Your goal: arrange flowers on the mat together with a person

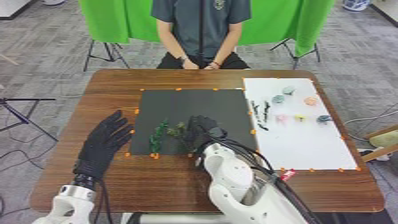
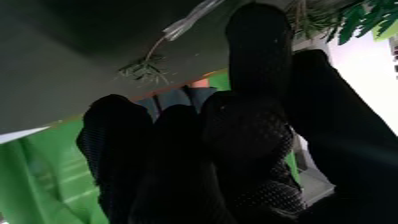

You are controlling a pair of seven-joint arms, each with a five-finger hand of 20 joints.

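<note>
My right hand [image 1: 204, 131] is over the lower middle of the black mat [image 1: 182, 102] in the head view, beside a small green sprig [image 1: 178, 132]. Another green sprig [image 1: 158, 138] lies farther left on that mat. In the right wrist view my right hand [image 2: 244, 135] has closed fingers, with nothing seen gripped. A thin sprig [image 2: 144, 69] with a pale wrapped stem is past the fingertips, and green leaves [image 2: 360, 21] are beyond them too. My left hand [image 1: 105, 139] hovers open at the black mat's left side. The person's hands [image 1: 211, 66] are off the mats, at the far table edge.
A white mat [image 1: 306, 147] on the right holds dark stems [image 1: 259, 115] and several flower heads, including an orange one [image 1: 311, 101], a pink one [image 1: 282, 118] and a blue-grey one [image 1: 324, 119]. Orange tape pieces line the mats. A red item [image 1: 288, 174] is near the white mat's lower left corner.
</note>
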